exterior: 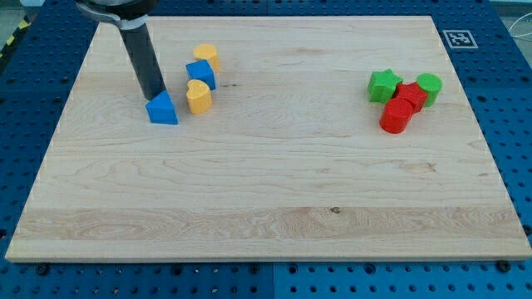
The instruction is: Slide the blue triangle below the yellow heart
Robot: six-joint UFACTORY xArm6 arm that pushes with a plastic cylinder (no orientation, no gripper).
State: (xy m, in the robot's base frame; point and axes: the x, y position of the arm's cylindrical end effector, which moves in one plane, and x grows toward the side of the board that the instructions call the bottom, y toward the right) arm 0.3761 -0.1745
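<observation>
One pale wooden board (266, 191) on blue pegboard (507, 75); my tip (153, 97) touches the blue triangle (163, 109); no gripper shows.

Red (396, 116) and green blocks (383, 85) clustered

Straight dark glossy rod (143, 54), rounded tip (153, 97)

Pale wooden tabletop (274, 199), on a blue pegboard. Toward the view's upper left: blue triangle (163, 109), yellow heart (198, 96) just beside it on the right, another blue block (201, 74) and a yellow block (207, 56) above. Toward the right: green star (383, 85), green cylinder (430, 85), two red blocks (411, 94) (396, 116), bunched together.
</observation>
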